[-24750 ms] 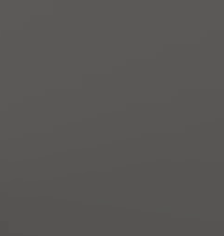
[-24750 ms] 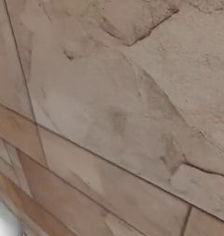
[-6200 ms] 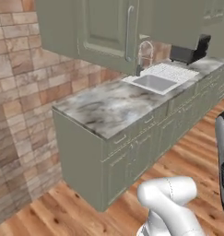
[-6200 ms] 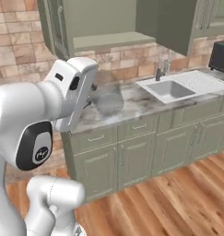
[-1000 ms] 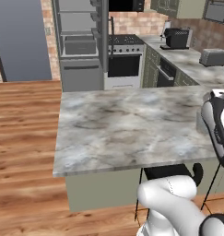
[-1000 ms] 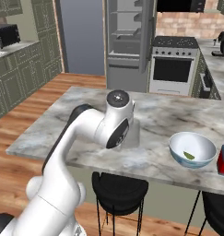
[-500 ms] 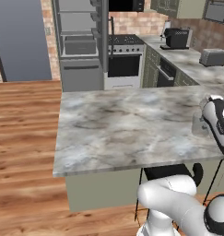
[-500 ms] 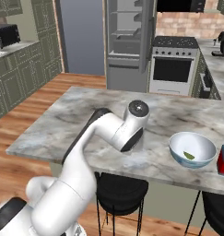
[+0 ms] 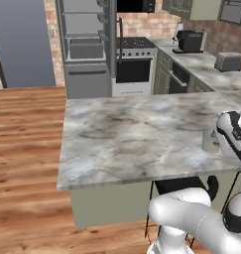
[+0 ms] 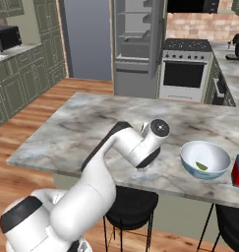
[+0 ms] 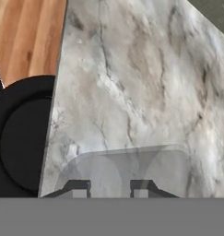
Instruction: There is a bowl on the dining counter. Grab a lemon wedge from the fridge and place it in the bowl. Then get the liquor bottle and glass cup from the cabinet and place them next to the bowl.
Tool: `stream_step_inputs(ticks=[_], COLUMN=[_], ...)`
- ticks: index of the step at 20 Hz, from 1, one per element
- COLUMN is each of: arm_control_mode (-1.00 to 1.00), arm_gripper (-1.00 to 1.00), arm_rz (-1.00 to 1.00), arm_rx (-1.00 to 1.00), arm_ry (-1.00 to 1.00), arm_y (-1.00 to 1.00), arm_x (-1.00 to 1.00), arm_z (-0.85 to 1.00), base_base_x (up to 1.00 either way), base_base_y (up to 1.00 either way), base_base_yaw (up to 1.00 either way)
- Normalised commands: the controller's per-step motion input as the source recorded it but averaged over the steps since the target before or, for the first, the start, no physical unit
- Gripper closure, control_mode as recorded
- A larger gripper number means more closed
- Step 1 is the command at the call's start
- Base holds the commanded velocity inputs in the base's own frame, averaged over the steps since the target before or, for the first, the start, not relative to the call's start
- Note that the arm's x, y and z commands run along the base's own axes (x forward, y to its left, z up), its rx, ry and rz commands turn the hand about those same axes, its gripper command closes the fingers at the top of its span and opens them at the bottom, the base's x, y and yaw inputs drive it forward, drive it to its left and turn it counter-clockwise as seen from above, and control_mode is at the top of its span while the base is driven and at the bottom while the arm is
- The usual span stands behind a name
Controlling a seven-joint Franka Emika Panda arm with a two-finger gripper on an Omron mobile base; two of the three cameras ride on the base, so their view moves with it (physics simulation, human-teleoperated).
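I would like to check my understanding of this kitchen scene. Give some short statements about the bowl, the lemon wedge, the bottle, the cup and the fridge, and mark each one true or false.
1. The lemon wedge lies inside the bowl. True.
2. The gripper holds the glass cup. True.
3. The liquor bottle lies inside the bowl. False: it stands beside the bowl on the dining counter.
4. The fridge door is closed. False: it is open, shelves visible.

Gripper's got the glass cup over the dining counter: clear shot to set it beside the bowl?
Probably yes. The gripper holds the glass cup low over bare dining counter, with open marble between it and the bowl.
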Motion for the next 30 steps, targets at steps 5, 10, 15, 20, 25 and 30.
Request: stream_step_inputs(ticks=[5, 10, 15, 20, 25, 30], arm_control_mode=[-1.0, -1.0, -1.0, -1.0, -1.0, -1.0], arm_gripper=[1.0, 1.0, 1.0, 1.0, 1.0, 1.0], arm_rz=[0.03, 0.0, 0.0, 0.0, 0.0, 0.0], arm_rx=[0.04, 0.01, 0.0, 0.0, 0.01, 0.0], arm_ry=[0.0, 0.0, 0.0, 0.0, -0.01, -0.01], arm_y=[0.0, -0.03, -0.14, -0.18, -0.27, -0.27], arm_x=[0.27, 0.34, 0.35, 0.39, 0.37, 0.28], arm_z=[-0.41, -0.34, -0.29, -0.21, -0.13, -0.2], base_base_x=[0.0, 0.0, 0.0, 0.0, 0.0, 0.0], base_base_y=[0.0, 0.0, 0.0, 0.0, 0.0, 0.0], base_base_yaw=[0.0, 0.0, 0.0, 0.0, 0.0, 0.0])
